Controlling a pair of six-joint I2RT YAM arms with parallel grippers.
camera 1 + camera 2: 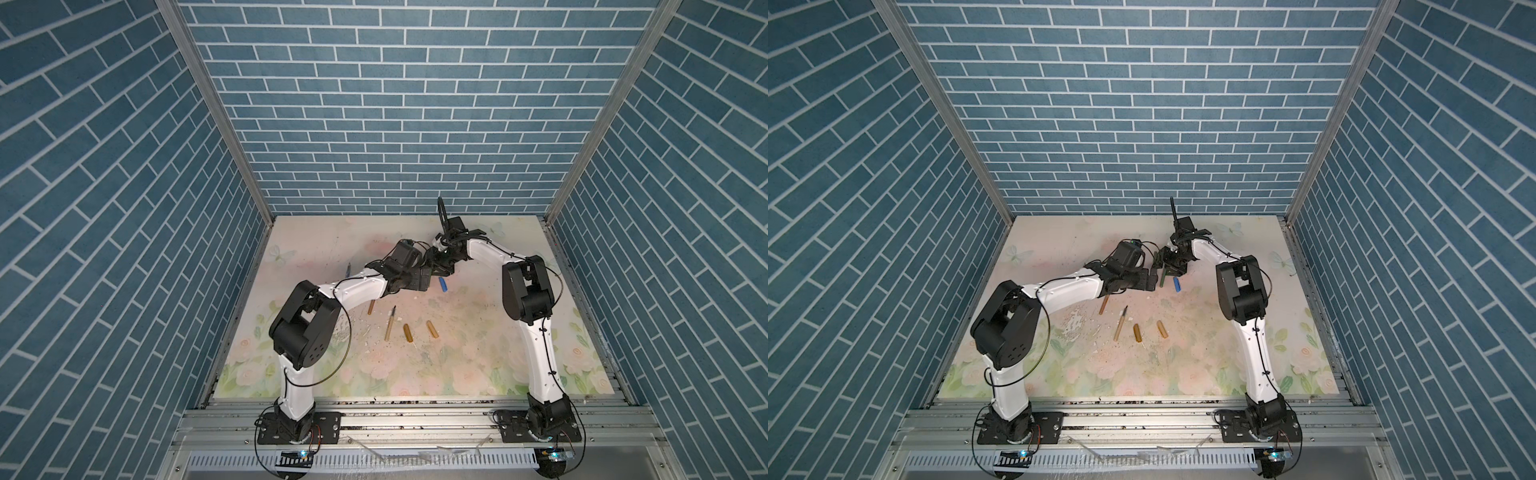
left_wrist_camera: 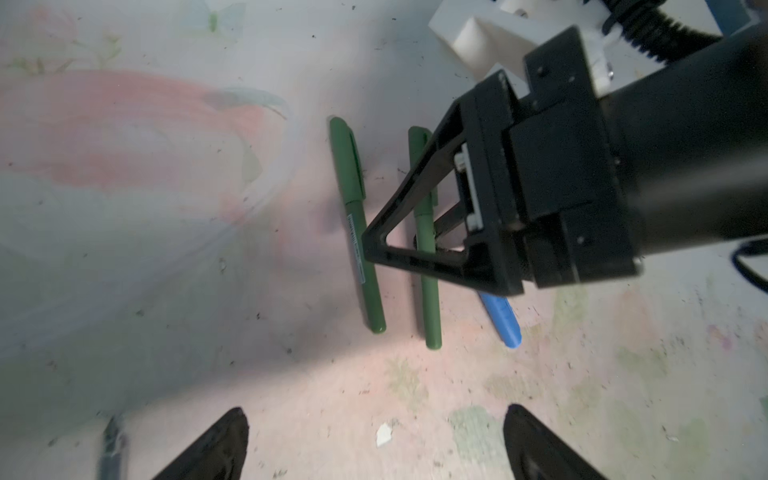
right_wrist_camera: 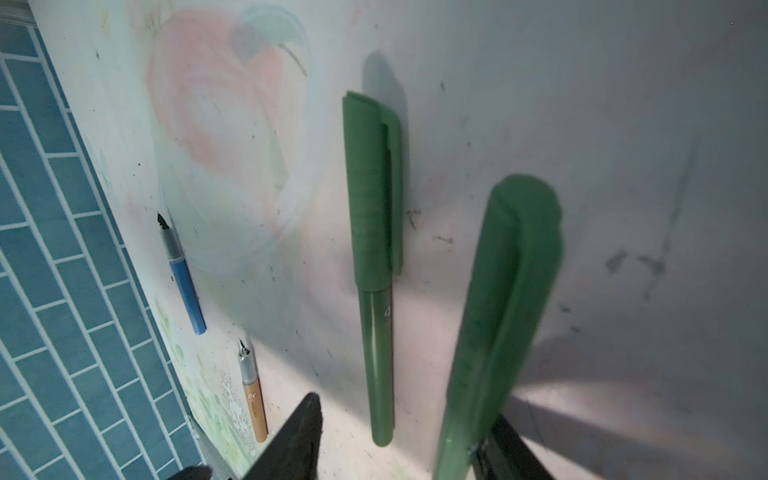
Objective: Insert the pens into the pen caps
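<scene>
Two capped green pens lie parallel — parked as done, I judge; my right gripper straddles one unclenched, left gripper spread, empty.

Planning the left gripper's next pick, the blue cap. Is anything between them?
A capped green pen lies between the left gripper and the blue cap. The right gripper, open around a capped green pen, hangs by the cap's far end and may crowd the approach.
</scene>
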